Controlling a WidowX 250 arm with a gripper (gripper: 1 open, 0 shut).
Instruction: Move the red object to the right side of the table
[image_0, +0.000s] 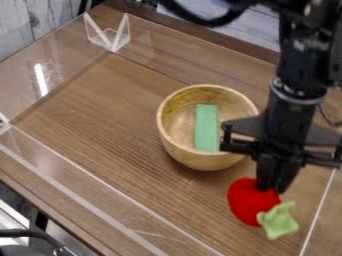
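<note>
1. Red toy fruit (250, 202) with pale green leafy tip (278, 219): at the near right part of the picture, directly below the gripper (254, 180), over the right side of the wood-grain desk (120, 130). Leafy tip points toward the lower right. Contact between fruit and desk surface: cannot be determined from this view.
2. Gripper: dark, pointing down, fingers closed in on the upper part of the red fruit; grip is narrow. Exact finger contact partly hidden.
3. Round wooden bowl (178, 128): upright on the desk, to the left of the gripper and beyond the fruit; fruit is outside it, apart from its rim.
4. Flat green block (207, 128): inside the bowl, long side running roughly from far to near. The arm does not cover it.
5. Clear acrylic piece (108, 33): near the far left part of the desk, well apart from the bowl.
6. Black cable (27, 236): at the lower left corner of the view.
</note>
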